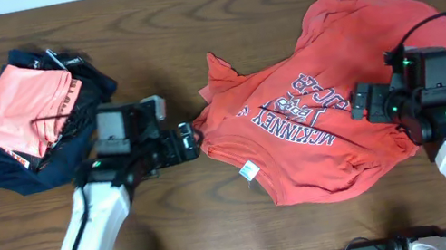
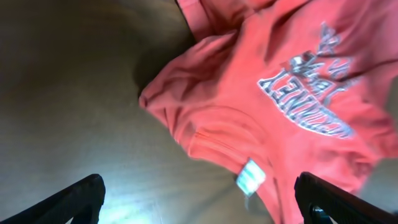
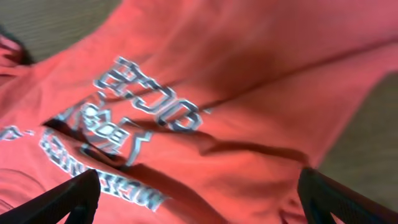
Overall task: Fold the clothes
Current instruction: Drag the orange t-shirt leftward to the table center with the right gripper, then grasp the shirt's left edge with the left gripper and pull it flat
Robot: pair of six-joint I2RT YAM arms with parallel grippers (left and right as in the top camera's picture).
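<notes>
Item: red-orange T-shirt (image 1: 321,158), crumpled, lettering up, right of centre on tabletop (image 1: 186,21). My left end effector (image 1: 187,140), at its left edge, and right end effector (image 1: 356,105), over it: both wide, empty. Step, I judge: spreading flat. Next: grip opposite edges.

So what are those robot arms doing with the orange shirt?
They seem about to fold it. The red-orange T-shirt lies rumpled on the table. The left gripper is open beside its edge, the right gripper open over the lettering. Neither holds it. A pile of other clothes sits off to one side.
</notes>
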